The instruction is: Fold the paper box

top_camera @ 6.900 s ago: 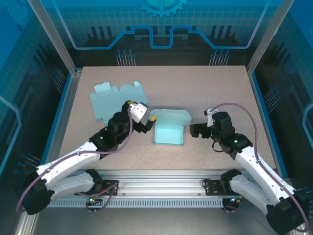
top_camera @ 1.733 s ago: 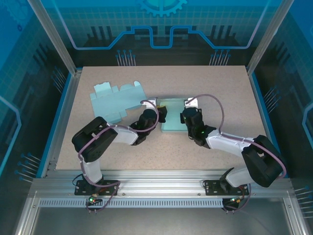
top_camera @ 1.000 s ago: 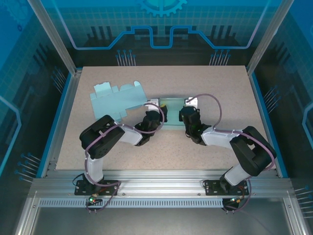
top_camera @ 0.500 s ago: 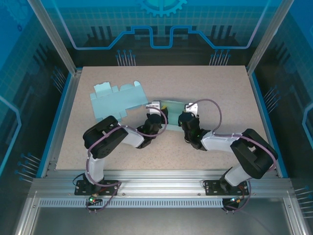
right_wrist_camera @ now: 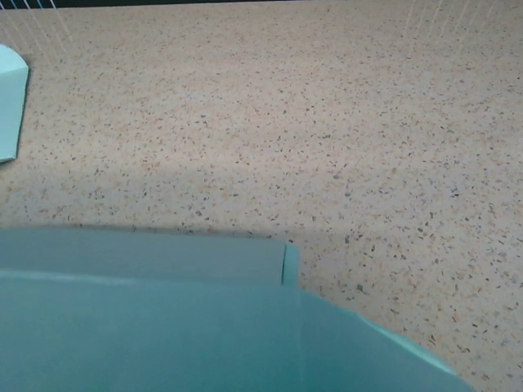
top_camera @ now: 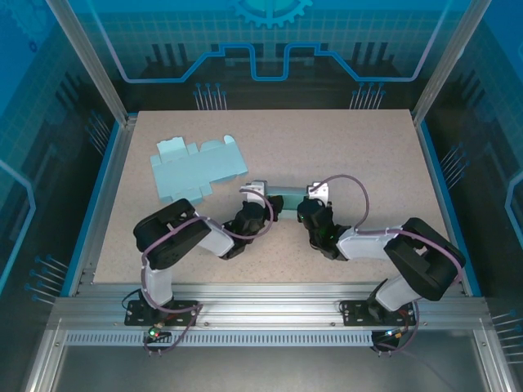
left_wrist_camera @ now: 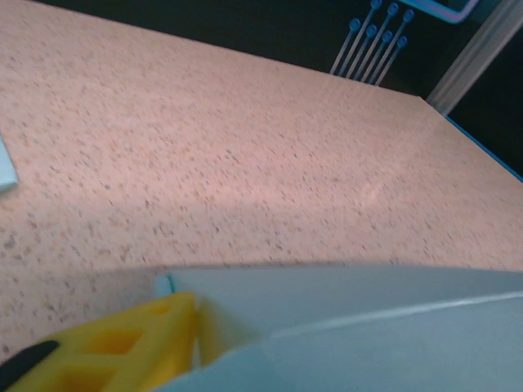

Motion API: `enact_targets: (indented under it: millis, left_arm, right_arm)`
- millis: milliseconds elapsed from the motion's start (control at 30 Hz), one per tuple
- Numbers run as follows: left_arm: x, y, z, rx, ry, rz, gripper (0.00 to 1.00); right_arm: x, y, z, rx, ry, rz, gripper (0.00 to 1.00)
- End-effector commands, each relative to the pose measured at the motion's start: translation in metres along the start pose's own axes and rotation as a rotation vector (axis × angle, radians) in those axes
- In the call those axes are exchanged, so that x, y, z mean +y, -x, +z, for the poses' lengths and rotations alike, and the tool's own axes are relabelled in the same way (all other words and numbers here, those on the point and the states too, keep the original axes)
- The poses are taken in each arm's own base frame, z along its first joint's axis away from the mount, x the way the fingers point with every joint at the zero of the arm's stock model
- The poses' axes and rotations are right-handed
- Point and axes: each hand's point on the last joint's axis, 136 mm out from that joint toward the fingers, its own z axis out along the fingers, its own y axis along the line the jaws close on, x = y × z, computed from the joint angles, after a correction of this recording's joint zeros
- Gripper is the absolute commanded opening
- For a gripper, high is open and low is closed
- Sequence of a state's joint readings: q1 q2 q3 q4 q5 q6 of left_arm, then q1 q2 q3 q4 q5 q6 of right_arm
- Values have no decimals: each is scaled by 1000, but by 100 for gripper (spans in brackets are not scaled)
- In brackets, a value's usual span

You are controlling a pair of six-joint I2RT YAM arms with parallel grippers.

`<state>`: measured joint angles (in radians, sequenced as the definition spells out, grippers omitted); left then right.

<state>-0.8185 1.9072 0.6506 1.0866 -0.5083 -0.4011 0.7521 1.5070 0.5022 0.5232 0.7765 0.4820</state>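
Observation:
The teal paper box (top_camera: 288, 197) stands partly folded in the middle of the table, between the two grippers. My left gripper (top_camera: 270, 209) is at the box's left end. In the left wrist view its yellow finger (left_wrist_camera: 114, 347) sits well off to the left against a box flap (left_wrist_camera: 368, 327), with the jaws standing apart; the other finger is hidden. My right gripper (top_camera: 305, 211) is shut at the box's right end. A box panel (right_wrist_camera: 163, 327) in the right wrist view hides its fingers, so a grip cannot be seen.
A flat, unfolded teal box blank (top_camera: 196, 169) lies at the back left of the speckled table (top_camera: 368, 147); its edge shows as the blank (right_wrist_camera: 10, 98) in the right wrist view. Metal frame posts and blue walls ring the table.
Both grippers have moved in toward each other. The left jaws have widened over the last half second.

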Motion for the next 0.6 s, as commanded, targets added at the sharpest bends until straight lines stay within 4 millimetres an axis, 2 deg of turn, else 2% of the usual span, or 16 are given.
enact_targets:
  millis: [0,233,433,567]
  left_arm:
    - [-35,-13,-17,83,-163,-37,59]
    - [-32,-22,-41,171,-196,-45,97]
    - [-31,-37,-63,301,-224,-51,99]
    - [-24,-39,-79,351,-205,-59,99]
  right_arm:
    - [27,-10,-10,26,124,-9,10]
    - [22,-15,-11,36,108,-12,11]
    - [20,-13,-15,37,100,-17,18]
    - [19,-14,-18,42,98,-26,21]
